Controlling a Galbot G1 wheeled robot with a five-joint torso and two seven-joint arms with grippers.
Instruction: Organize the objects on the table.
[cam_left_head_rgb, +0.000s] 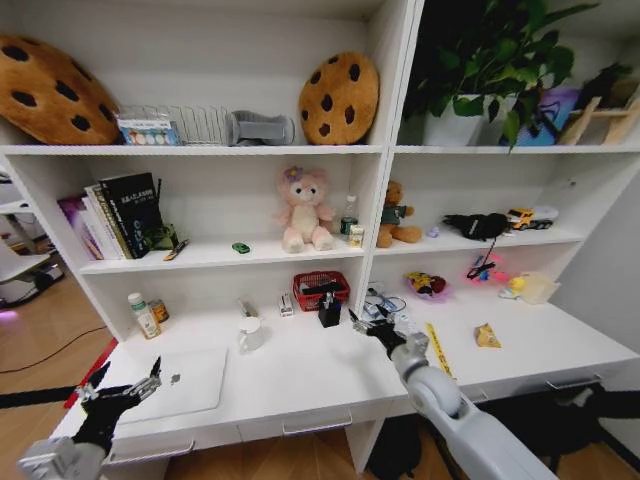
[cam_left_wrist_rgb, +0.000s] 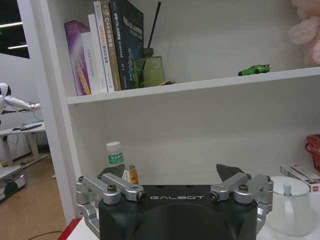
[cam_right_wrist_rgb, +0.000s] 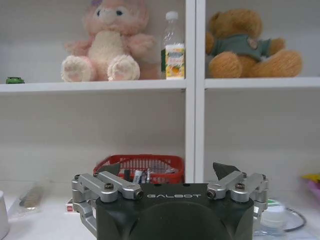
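1. The laptop (cam_left_head_rgb: 185, 385) is lying shut and flat on the table (cam_left_head_rgb: 330, 385), near the front edge, at about 8 o'clock in the head view.
2. The left gripper (cam_left_head_rgb: 125, 383) is hanging well above the laptop's level, at about 8 o'clock. Its fingers (cam_left_wrist_rgb: 111, 171) are spread wide open and are holding nothing.
3. The green car (cam_left_head_rgb: 240, 247) is sitting on the shelf (cam_left_head_rgb: 215, 256) above the table, at about 9 o'clock from the middle of the head view.
4. A pink bear (cam_left_head_rgb: 303, 208) is sitting just beside the car, at its 3 o'clock. A small bottle (cam_left_head_rgb: 348, 215) is standing at the bear's 3 o'clock.
5. The books (cam_left_head_rgb: 115, 215) are standing on the same shelf, at the car's 9 o'clock.
6. The right gripper (cam_left_head_rgb: 371, 322) is hanging over the middle of the table, well apart from the laptop. Its fingers (cam_right_wrist_rgb: 226, 171) are wide open too, with nothing between them.
7. A red basket (cam_left_head_rgb: 321, 290) is sitting at the back of the table, at about 11 o'clock from the right gripper. A black cup (cam_left_head_rgb: 329, 312) is standing just in front of the basket.
8. A white mug (cam_left_head_rgb: 250, 335) is standing on the table at the right gripper's 9 o'clock.
9. A white-cap bottle (cam_left_head_rgb: 143, 315) is standing at the back left of the table, at the laptop's 11 o'clock.
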